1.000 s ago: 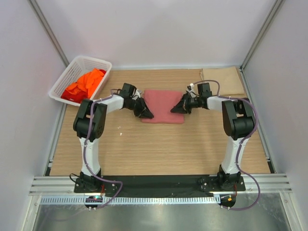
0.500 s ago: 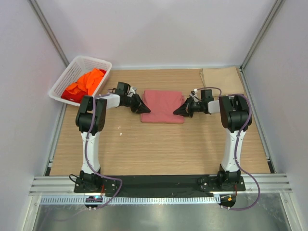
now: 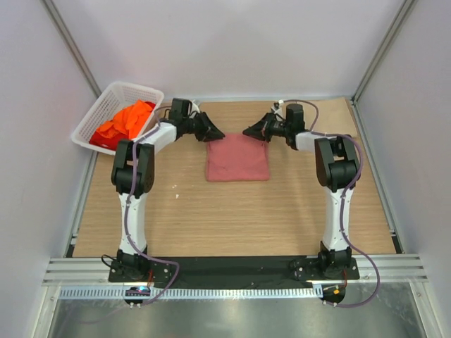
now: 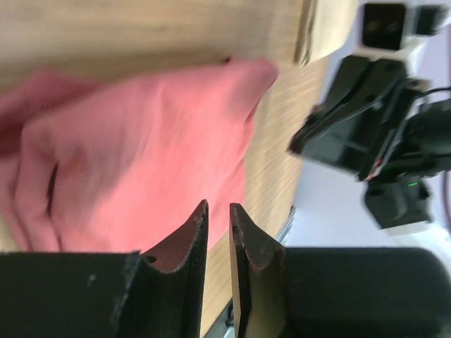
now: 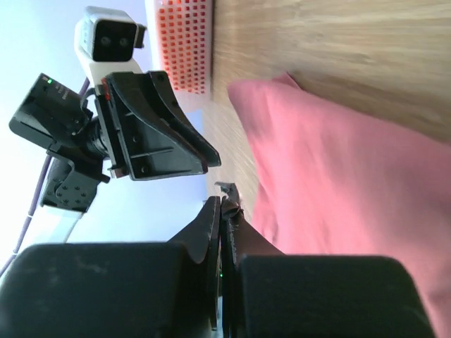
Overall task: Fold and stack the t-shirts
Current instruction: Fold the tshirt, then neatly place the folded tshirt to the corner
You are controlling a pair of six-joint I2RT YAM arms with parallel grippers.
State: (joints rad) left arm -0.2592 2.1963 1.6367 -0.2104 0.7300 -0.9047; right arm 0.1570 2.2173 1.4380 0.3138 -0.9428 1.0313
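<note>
A salmon-pink t-shirt [image 3: 237, 158] lies folded into a rough square on the wooden table. It also shows in the left wrist view [image 4: 141, 141] and the right wrist view [image 5: 338, 176]. My left gripper [image 3: 215, 132] hovers at the shirt's far left corner. Its jaws [image 4: 217, 208] are all but shut, with a thin gap and nothing in it. My right gripper [image 3: 248, 132] hovers at the far right corner, its jaws [image 5: 222, 204] pressed shut and empty. The two grippers face each other. Orange t-shirts [image 3: 127, 121] with some red cloth lie bunched in the basket.
A white lattice basket [image 3: 127, 90] stands at the back left, also seen in the right wrist view [image 5: 187, 42]. A tan sheet [image 3: 324, 109] lies at the back right corner. White walls enclose the table on three sides.
Both grippers have left the shirt's left and right sides and swung to its far edge, closer together. The pink shirt lies flat, free of both.
</note>
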